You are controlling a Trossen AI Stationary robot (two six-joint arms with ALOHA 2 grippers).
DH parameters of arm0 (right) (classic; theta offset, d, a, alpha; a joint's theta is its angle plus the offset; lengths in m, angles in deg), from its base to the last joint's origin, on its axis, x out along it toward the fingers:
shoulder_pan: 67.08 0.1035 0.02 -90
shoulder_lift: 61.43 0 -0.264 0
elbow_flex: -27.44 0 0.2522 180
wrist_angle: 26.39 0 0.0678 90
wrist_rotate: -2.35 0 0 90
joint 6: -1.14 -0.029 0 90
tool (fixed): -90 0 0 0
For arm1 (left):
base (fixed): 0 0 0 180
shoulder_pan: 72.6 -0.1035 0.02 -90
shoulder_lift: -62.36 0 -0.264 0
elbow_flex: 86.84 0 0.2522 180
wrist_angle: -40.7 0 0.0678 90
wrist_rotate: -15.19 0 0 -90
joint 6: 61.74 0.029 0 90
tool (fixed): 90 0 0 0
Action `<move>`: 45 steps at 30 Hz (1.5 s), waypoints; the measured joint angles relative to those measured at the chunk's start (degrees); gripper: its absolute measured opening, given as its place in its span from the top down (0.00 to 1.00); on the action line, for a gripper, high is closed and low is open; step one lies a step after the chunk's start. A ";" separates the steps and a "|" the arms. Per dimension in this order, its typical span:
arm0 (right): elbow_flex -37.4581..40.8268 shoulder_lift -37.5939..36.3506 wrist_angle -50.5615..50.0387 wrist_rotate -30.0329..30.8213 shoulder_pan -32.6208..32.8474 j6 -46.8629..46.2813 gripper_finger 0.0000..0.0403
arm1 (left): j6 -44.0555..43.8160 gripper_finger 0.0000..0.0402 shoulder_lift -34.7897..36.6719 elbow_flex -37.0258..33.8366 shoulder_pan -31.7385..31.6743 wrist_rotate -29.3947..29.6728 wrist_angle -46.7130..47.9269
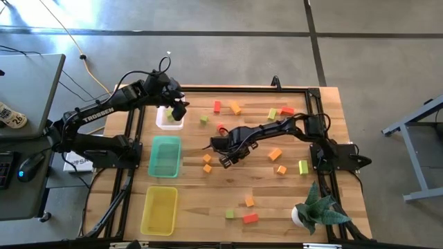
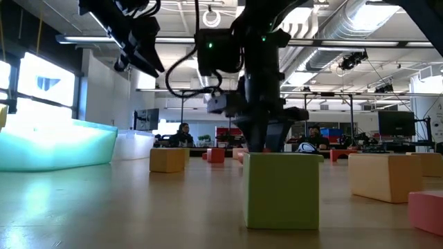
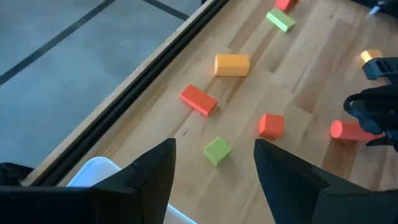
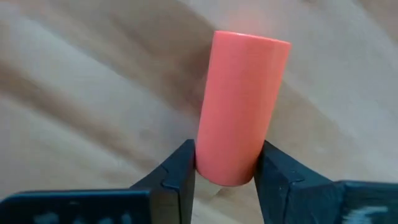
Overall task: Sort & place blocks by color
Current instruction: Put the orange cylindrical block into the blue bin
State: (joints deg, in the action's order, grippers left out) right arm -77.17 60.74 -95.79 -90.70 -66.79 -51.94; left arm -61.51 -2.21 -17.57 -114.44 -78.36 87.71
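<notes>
The right hand (image 4: 227,165) reaches over the middle of the wooden table (image 1: 291,200), its two fingers (image 4: 177,171) pinching the lower end of a red cylinder (image 4: 242,106), one pad against each side. In the high view that same hand (image 1: 223,142) sits low over the boards with a red cube (image 1: 221,128) just beyond it, toward the far edge.

The left hand (image 3: 214,168) is raised over the far left of the table with its fingers spread and nothing between them; just beyond them on the table lie a small green cube (image 3: 217,150), the red cube (image 3: 271,125), a red bar (image 3: 198,99) and an orange block (image 3: 232,64). Below it stands the clear tray (image 1: 169,117), with the green tray (image 1: 165,158) and the yellow tray (image 1: 159,210) nearer the front edge.

Other blocks are scattered to the right of the right hand and nearer the front edge, among them an orange one (image 1: 275,154) and a green one (image 1: 303,166).
</notes>
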 joint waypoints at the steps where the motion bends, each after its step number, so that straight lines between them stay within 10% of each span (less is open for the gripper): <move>1: 0.00 -0.88 0.35 0.02 0.00 0.68 0.74 | 0.00 0.49 0.00 0.00 0.00 -0.90 -0.02; 20: -0.11 -8.11 31.55 -1.50 -0.02 22.83 0.74 | 7.18 0.49 0.00 0.00 3.10 -23.12 -0.45; 45: -0.17 -20.74 37.44 7.12 -1.48 39.85 0.74 | 3.46 0.49 -0.04 -0.02 1.53 -40.75 -10.98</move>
State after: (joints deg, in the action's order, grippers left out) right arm -77.34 40.01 -58.34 -83.58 -68.27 -12.09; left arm -58.04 -2.26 -17.59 -112.91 -119.12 76.73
